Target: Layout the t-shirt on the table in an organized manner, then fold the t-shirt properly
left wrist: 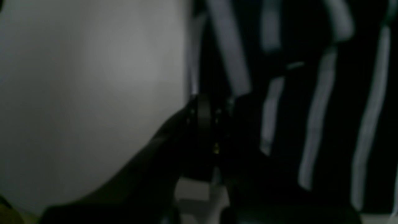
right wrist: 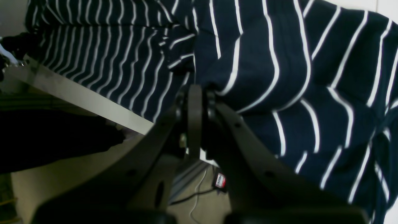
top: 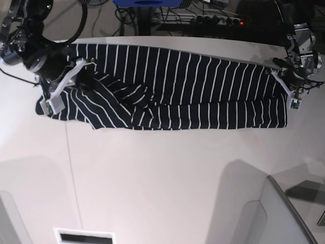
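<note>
Base view shows the t-shirt (top: pixel 172 89) stretched sideways along the far part of the white bench (top: pixel 162 178), lying roughly flat on that view's right and bunched into diagonal folds toward its left. At the shirt's right end in that view the left end effector (top: pixel 293 94) sits over the fabric's edge; at the other end the right end effector (top: pixel 63 91) rests over the crumpled portion. From the right wrist view, the right end effector (right wrist: pixel 196 93) has its jaws drawn narrow, pinched together on a raised fold of the t-shirt (right wrist: pixel 279 77), with striped cloth spreading to both sides and the bench edge (right wrist: pixel 80 96) running beneath. The left wrist view is dark and blurred: the left end effector (left wrist: pixel 203 105) appears closed tight at the boundary between the pale bench (left wrist: pixel 87 93) and the t-shirt (left wrist: pixel 326 109), but whether cloth is caught between the jaws cannot be told there.
</note>
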